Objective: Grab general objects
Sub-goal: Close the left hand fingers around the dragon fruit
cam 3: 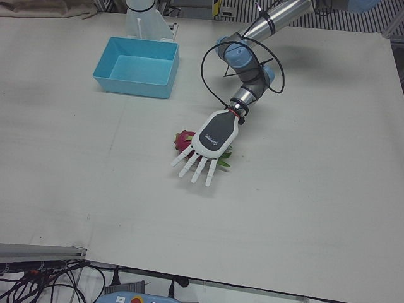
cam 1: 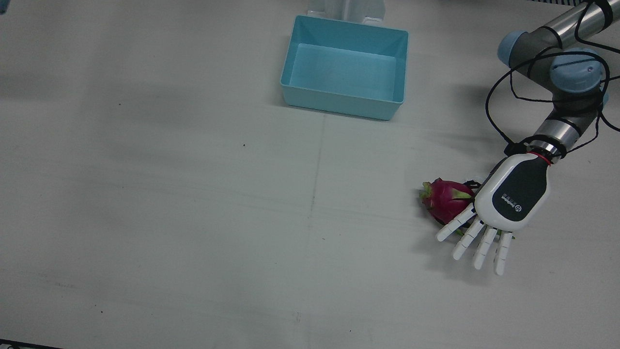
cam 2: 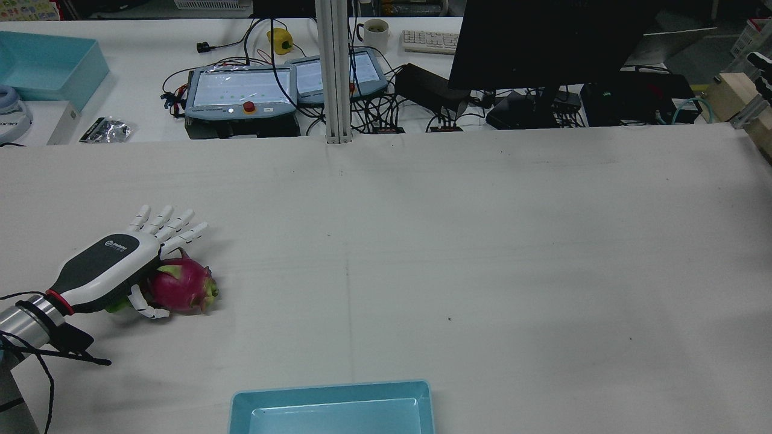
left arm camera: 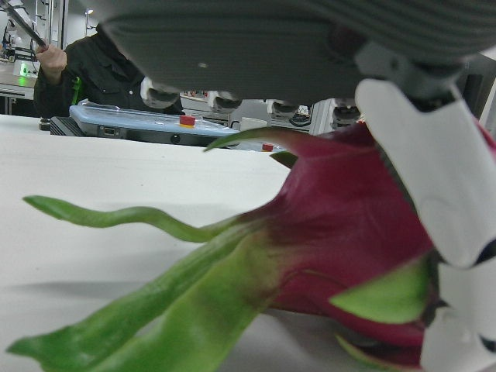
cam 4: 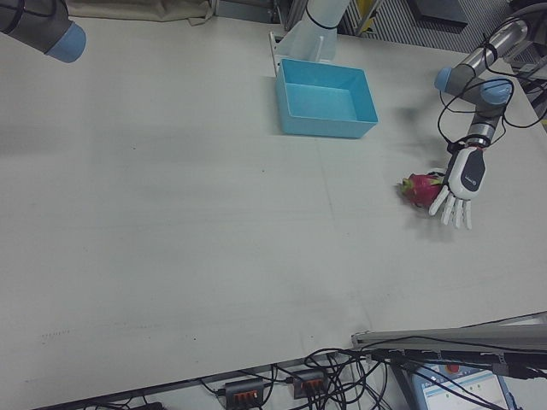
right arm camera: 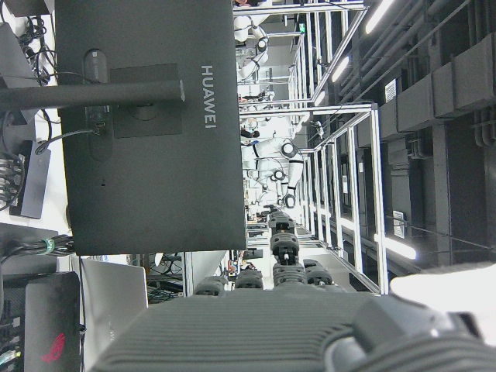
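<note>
White table (cam 1: 193, 194): left hand (cam 1: 503, 206), fingers splayed flat, covers dragon fruit (cam 1: 443, 198); grip apparently unclosed. Blue bin (cam 1: 345, 68) at 11 o'clock.

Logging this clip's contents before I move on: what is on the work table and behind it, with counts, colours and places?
dragon fruit: one, magenta with green leaf tips, on the table before the robot's left arm, under the left hand.
bin: one, light blue, empty, near the robot's edge of the table, about midway between the arms.
table: one, white cover.
teach pendants: two, grey with lit screens, on the bench behind.
monitor: one, black, on the bench.
mug: one, white, on the bench.
left hand: white and dark grey, fingers spread, palm over the fruit, not closed.
right hand: its dark underside, fingers and white thumb show, in its own view.
</note>
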Controlling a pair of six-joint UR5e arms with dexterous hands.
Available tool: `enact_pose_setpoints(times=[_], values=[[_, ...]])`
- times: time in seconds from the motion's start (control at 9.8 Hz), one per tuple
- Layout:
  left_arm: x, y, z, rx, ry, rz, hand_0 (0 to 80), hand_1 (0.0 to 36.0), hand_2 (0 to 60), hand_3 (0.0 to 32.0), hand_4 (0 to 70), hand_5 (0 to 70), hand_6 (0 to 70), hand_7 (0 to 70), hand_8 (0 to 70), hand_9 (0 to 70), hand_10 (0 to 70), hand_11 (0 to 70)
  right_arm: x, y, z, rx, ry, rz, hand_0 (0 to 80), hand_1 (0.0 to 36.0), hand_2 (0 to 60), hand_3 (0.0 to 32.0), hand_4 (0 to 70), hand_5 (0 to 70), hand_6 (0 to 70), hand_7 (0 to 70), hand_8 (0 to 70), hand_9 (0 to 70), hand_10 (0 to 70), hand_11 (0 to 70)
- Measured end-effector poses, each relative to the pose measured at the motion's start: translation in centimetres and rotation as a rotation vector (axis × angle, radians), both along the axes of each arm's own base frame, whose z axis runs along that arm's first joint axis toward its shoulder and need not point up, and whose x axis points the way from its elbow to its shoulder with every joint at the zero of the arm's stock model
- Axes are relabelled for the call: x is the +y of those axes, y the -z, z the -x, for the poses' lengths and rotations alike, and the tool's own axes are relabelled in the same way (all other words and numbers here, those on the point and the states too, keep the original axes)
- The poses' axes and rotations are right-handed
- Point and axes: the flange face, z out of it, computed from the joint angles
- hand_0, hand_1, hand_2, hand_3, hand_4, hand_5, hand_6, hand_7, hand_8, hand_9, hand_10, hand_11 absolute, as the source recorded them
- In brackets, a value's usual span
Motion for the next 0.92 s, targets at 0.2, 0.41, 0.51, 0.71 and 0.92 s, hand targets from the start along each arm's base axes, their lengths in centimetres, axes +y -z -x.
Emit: enact_pose_setpoints(times=[0.2, 0.41, 0.51, 0.71, 0.92], values=[[-0.4, 0.2, -0.6, -0.015, 0.002, -0.002, 53.4, 25.7, 39.0, 0.0, 20.2, 14.1, 11.2, 34.0, 8.5, 9.1, 17.0, 26.9, 0.0, 0.0, 0.0, 0.0, 0.0, 0.0, 0.0, 0.0, 0.0, 0.0, 0.0, 0.0, 0.0, 0.0, 0.0, 0.0, 0.0, 0.0], [-0.5, 0.3, -0.6, -0.019, 0.01, -0.003, 52.4, 20.9, 37.8, 0.0, 38.4, 41.1, 24.3, 60.1, 21.6, 30.4, 37.1, 53.5, 0.0, 0.0, 0.0, 0.0, 0.0, 0.0, 0.0, 0.0, 0.0, 0.0, 0.0, 0.0, 0.0, 0.0, 0.0, 0.0, 0.0, 0.0], [-0.5, 0.3, -0.5, -0.019, 0.017, -0.002, 53.5, 20.0, 37.3, 0.0, 49.5, 54.2, 33.6, 70.0, 29.8, 43.4, 48.7, 69.6, 0.0, 0.0, 0.0, -0.001, 0.0, 0.0, 0.0, 0.0, 0.0, 0.0, 0.0, 0.0, 0.0, 0.0, 0.0, 0.0, 0.0, 0.0], [-0.6, 0.4, -0.5, -0.017, 0.024, -0.003, 54.3, 18.7, 41.9, 0.0, 70.0, 65.6, 49.5, 70.0, 42.0, 62.6, 70.0, 70.0, 0.0, 0.0, 0.0, -0.001, 0.0, 0.0, 0.0, 0.0, 0.0, 0.0, 0.0, 0.0, 0.0, 0.0, 0.0, 0.0, 0.0, 0.0], [-0.4, 1.2, -0.4, -0.003, 0.021, -0.007, 49.2, 19.9, 60.0, 0.0, 70.0, 62.9, 60.4, 70.0, 53.8, 70.0, 70.0, 70.0, 0.0, 0.0, 0.0, 0.0, 0.0, 0.001, 0.0, 0.0, 0.0, 0.0, 0.0, 0.0, 0.0, 0.0, 0.0, 0.0, 0.0, 0.0]])
